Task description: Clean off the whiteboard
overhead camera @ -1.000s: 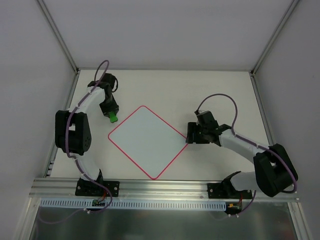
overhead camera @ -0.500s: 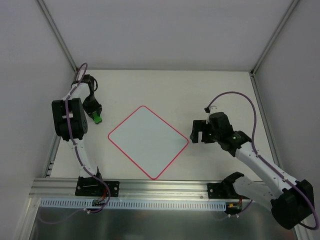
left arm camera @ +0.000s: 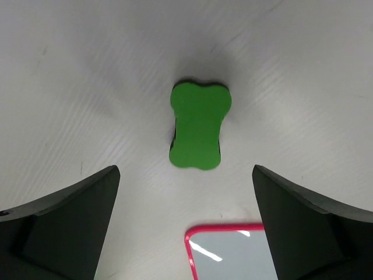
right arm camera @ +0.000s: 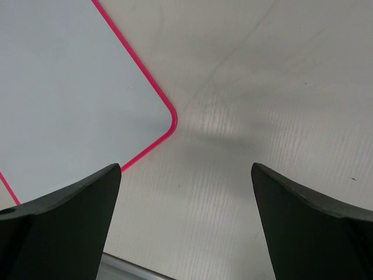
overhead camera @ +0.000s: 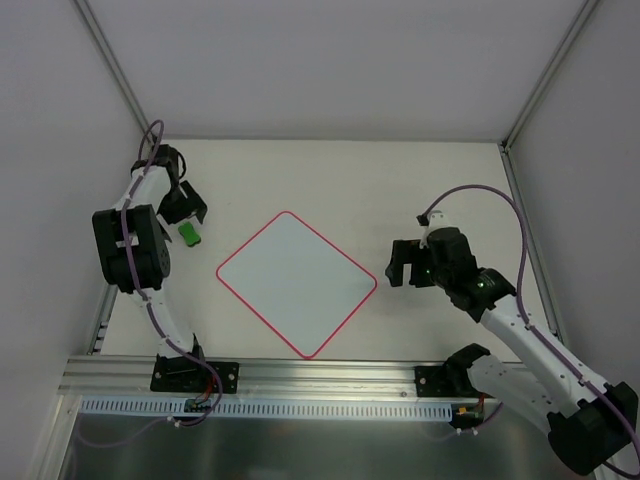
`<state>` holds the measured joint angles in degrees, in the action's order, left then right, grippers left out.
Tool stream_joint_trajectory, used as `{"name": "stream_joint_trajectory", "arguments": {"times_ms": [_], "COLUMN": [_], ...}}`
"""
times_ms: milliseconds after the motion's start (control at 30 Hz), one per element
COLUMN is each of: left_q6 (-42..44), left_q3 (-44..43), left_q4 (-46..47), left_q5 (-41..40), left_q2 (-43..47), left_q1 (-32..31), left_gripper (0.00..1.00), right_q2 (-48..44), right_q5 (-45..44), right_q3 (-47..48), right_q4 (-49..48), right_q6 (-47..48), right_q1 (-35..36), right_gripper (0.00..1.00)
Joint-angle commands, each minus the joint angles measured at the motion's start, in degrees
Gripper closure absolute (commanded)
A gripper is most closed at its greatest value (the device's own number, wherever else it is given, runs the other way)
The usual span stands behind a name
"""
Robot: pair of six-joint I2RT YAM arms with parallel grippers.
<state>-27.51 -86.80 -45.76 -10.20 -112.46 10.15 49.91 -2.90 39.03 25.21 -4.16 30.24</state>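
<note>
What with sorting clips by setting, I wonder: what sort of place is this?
Probably a robot lab test cell: plain white walls, an aluminium rail carrying two arms, a table with a whiteboard.

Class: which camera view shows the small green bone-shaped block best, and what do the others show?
The left wrist view: the green bone-shaped block sits centred, its whole outline clear. The top external view shows only a tiny green patch left of the red-bordered whiteboard. The right wrist view misses it.
</note>
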Motion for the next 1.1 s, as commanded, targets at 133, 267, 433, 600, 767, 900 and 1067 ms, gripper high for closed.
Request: {"name": "stream_joint_trajectory", "arguments": {"times_ms": [133,267,433,600,767,900,1067], "left_q6": [4.1,8.8,13.1,15.1,14.9,15.2,15.6], "left_q3": [7.1,11.6,15.8,15.8,14.5,14.3,15.3], "left_q4": [-1.5,-1.6,-2.5,-2.9,-3.4,-4.7,-6.6], "left_q5": [6.7,12.1,15.6,18.7,19.5,19.8,17.3], "left_q2": [27.1,46.3,63.0,78.0,88.5,92.2,95.3], "left_q1": [0.0,0.0,0.0,-0.1,-0.8,-2.5,-5.5], "left_gripper": [0.01,0.01,0.01,0.01,0.01,0.01,0.01], "right_q2": [-5.8,-9.5,-15.8,-20.8,-25.4,-29.4,-33.7], "right_q5": [-9.4,-15.4,-21.8,-23.7,-26.4,-28.3,-28.8], "right_q3": [10.6,15.9,21.0,26.0,27.1,26.8,25.5], "right_q4": [7.7,11.3,13.9,14.3,14.3,14.3,13.1], "right_q6": [3.4,6.8,10.5,13.6,18.6,20.2,21.4], "right_q1": [-0.1,-0.1,-0.1,-0.1,-0.1,-0.1,-0.1], "right_gripper": [0.01,0.01,0.01,0.01,0.01,0.01,0.01]}}
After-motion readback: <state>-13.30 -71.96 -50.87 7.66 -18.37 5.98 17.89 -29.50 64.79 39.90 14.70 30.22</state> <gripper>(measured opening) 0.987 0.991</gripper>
